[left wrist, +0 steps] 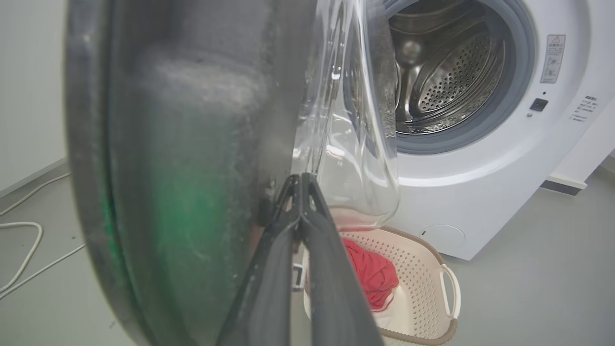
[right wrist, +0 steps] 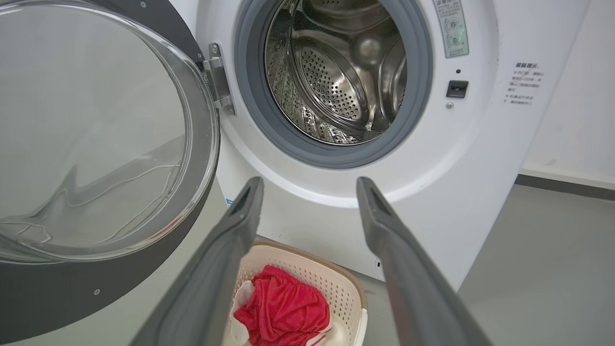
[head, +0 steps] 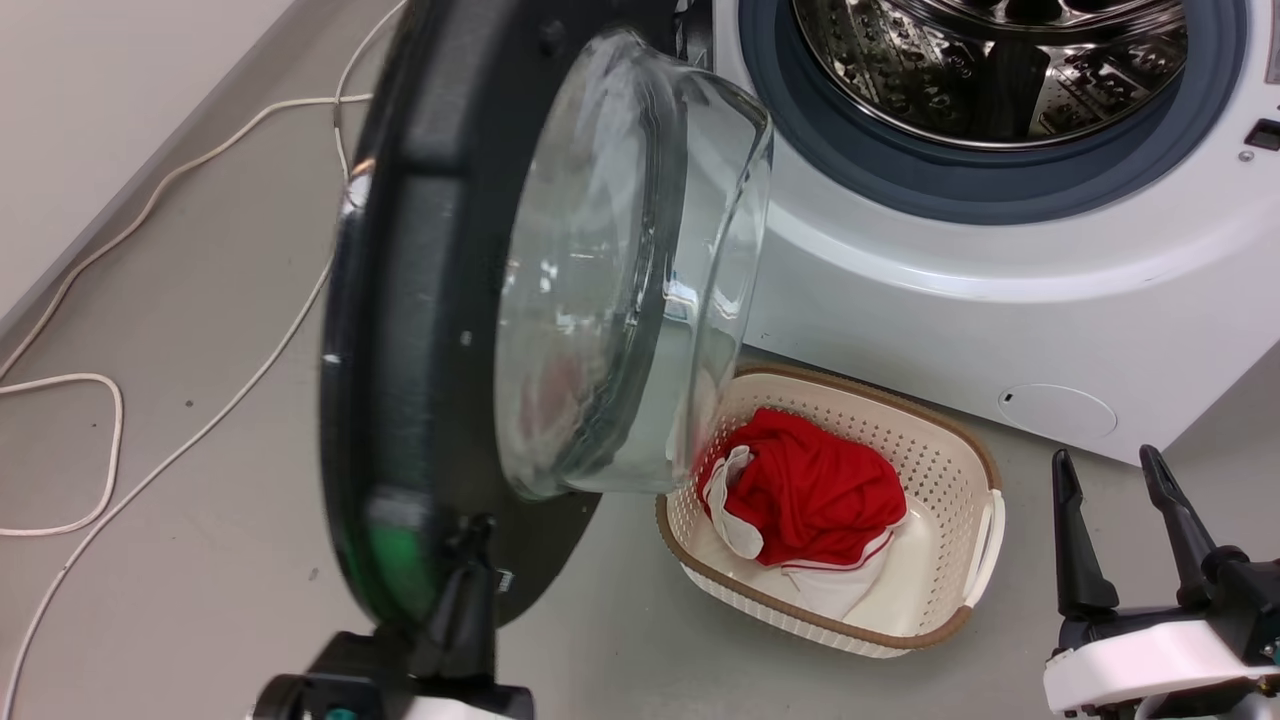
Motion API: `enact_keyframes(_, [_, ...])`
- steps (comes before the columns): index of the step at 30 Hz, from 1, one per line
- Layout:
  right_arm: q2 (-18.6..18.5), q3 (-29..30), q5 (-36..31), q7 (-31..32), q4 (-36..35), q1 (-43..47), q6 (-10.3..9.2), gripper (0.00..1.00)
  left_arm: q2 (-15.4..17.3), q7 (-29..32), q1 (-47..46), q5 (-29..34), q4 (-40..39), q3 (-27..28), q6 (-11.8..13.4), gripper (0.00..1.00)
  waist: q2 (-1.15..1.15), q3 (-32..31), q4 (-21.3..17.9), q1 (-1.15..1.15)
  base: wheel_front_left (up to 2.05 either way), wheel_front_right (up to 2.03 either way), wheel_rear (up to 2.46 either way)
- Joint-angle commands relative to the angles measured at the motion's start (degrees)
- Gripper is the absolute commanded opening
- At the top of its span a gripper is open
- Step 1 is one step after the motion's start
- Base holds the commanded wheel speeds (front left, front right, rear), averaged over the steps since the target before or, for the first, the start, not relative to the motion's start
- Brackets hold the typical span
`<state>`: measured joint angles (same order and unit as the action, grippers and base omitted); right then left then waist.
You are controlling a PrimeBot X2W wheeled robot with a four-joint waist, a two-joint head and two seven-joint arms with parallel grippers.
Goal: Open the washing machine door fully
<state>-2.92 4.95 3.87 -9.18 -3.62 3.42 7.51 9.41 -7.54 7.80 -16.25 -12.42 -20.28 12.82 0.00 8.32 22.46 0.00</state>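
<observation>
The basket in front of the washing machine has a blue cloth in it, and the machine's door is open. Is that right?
Almost. The cloth in the basket is red, not blue; the head view shows it. The basket does sit in front of the washing machine, and the washing machine door is open.

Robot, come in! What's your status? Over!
Washing machine door wide open. Left hand shut at its inner face. Right hand open, idle. Laundry basket under door glass.

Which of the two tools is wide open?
The right tool: its fingers stand far apart. The left tool is pinched shut beside the door.
</observation>
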Motion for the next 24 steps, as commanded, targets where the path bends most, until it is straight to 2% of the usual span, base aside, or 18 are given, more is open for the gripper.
enact_keyframes(1, [0.1, -0.1, -0.5, 0.2, -0.4, -0.4, -0.04, 1.00, 0.6, -0.7, -1.3, -0.7, 1.0, 1.7, 0.4, 0.00, 0.00, 0.2, -0.1, 0.00, 0.00, 0.00, 0.00])
enact_keyframes(10, [0.1, 0.0, -1.0, 1.4, -1.5, -0.7, -0.04, 1.00, 2.8, -4.0, -6.4, -5.6, 6.8, 10.3, -0.1, 0.00, 0.00, 1.3, -1.0, 0.00, 0.00, 0.00, 0.00])
enact_keyframes(20, [0.1, -0.2, -1.1, 2.0, -1.9, -1.6, -0.04, 1.00, 6.7, -5.4, -12.1, -9.9, 12.8, 18.9, -0.3, 0.00, 0.00, 2.8, -2.1, 0.00, 0.00, 0.00, 0.00])
enact_keyframes(24, [0.1, -0.1, -1.0, 1.8, -1.7, -2.3, -0.04, 1.00, 8.7, -5.4, -14.4, -11.3, 15.9, 21.4, -1.2, 0.00, 0.00, 3.6, -2.5, 0.00, 0.00, 0.00, 0.00])
